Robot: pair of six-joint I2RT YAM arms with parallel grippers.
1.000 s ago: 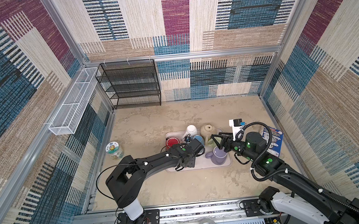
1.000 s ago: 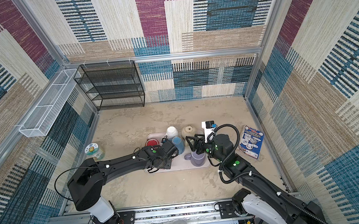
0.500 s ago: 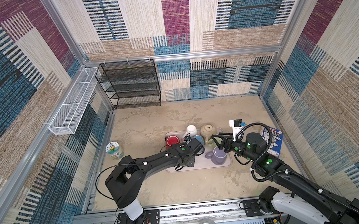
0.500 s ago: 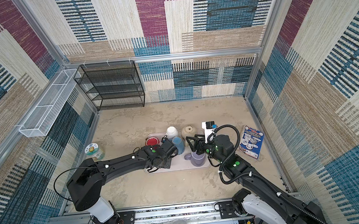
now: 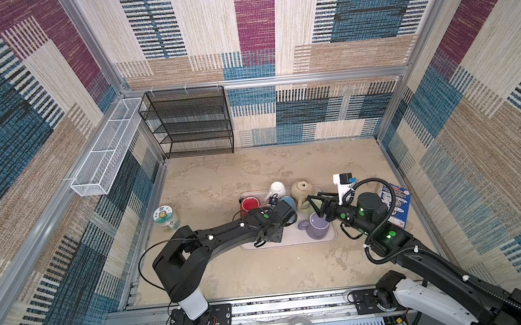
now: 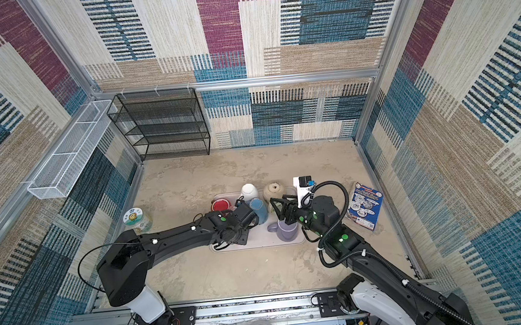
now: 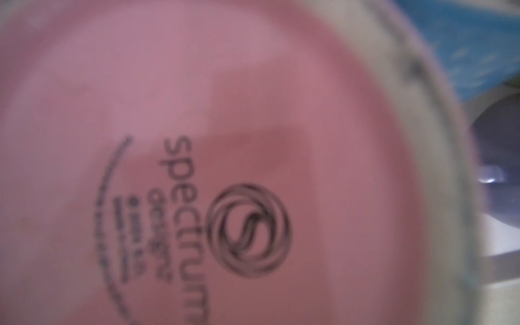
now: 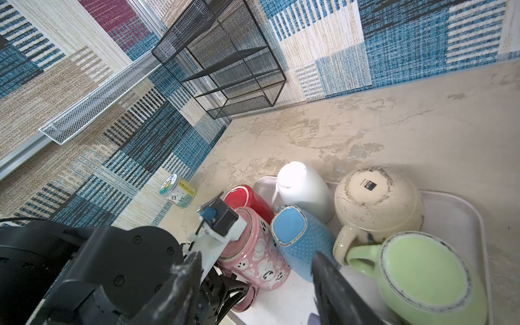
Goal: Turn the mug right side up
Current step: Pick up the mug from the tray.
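Only the left wrist view shows the pink mug's (image 7: 197, 126) printed base, filling the picture; the right wrist view shows it upside down on the tray (image 8: 453, 211), the left pincer (image 8: 225, 289) low beside it, its grip impossible to tell. The right pincer (image 8: 257, 255) gapes, holding nothing, over a purple mug (image 5: 318, 228).

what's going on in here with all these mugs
Two robot arms reach over a tray of mugs, most of them upside down. The left gripper is down at the upside-down pink mug, by its handle; whether it grips is unclear. The right gripper is open and empty, over the tray, pointing toward the blue mug. The purple mug stands upright.
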